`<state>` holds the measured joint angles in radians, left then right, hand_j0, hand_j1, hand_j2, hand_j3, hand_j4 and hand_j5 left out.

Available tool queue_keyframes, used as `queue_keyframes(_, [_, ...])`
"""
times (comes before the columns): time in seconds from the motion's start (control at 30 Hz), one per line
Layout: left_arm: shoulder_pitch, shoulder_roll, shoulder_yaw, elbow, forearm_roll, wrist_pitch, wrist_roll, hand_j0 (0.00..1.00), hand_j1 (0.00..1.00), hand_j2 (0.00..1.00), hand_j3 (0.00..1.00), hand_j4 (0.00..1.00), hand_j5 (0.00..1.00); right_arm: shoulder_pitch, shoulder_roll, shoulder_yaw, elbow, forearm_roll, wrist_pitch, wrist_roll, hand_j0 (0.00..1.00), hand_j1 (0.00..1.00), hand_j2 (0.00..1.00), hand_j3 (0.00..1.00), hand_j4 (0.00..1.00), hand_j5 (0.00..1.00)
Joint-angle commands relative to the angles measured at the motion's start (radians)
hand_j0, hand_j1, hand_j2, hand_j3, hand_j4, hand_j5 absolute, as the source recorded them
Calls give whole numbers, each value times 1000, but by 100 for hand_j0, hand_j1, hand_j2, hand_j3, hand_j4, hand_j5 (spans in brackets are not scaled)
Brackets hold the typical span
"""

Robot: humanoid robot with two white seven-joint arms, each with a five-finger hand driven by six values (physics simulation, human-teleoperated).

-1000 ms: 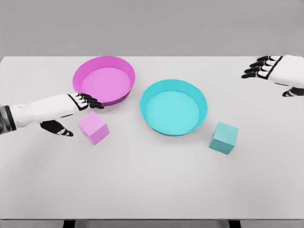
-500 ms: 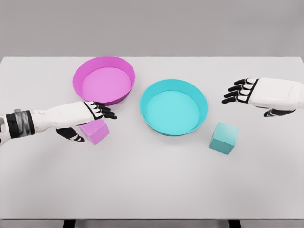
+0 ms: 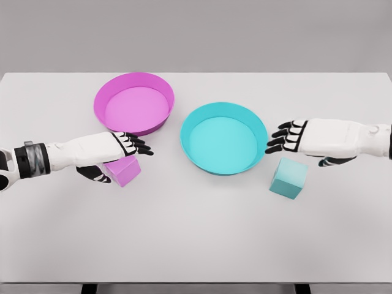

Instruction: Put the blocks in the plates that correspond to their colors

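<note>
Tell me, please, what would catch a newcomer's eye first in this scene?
Two bright plates stand out on the white table: a pink plate at upper left and a teal plate at the centre. The left robot hand reaches over the pink block below the pink plate, fingers spread. The right robot hand hovers just above the teal block, right of the teal plate.

We see bright, even light, faint soft shadows on the desk (image 3: 196, 245), and slightly smeared edges.
</note>
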<state>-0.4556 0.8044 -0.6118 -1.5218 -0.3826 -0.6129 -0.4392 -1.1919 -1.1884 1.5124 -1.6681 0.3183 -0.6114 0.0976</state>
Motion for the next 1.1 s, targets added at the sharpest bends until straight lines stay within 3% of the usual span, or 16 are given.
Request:
queue_keyframes(0.0, [0, 1, 0, 0, 4, 2, 0, 98, 98, 98, 98, 98, 98, 0, 4, -1, -10, -4, 1, 10, 100, 100, 100, 100, 100, 100])
queue_keyframes(0.3, [0, 6, -5, 11, -10, 2, -1, 85, 85, 85, 85, 85, 85, 23, -3, -1, -30, -1, 1, 30, 100, 100, 100, 100, 100, 100])
queue_keyframes(0.5, [0, 7, -5, 9, -25, 2, -3, 67, 67, 67, 67, 67, 67, 41, 1, -1, -30, 1, 1, 31, 100, 100, 100, 100, 100, 100])
queue_keyframes(0.67, [-2, 12, -5, 9, -25, 2, -3, 62, 62, 62, 62, 62, 62, 47, 18, -1, -16, 4, 1, 33, 100, 100, 100, 100, 100, 100])
queue_keyframes(0.9, [-31, 15, -5, 2, -24, 2, -4, 54, 54, 54, 54, 54, 54, 66, 62, -1, 68, 5, 1, 45, 100, 100, 100, 100, 100, 100])
queue_keyframes(1.07, [-54, 22, -5, -17, -15, 2, -6, 51, 51, 51, 51, 51, 51, 77, 76, -1, 73, 5, 1, 54, 100, 100, 100, 100, 100, 100])
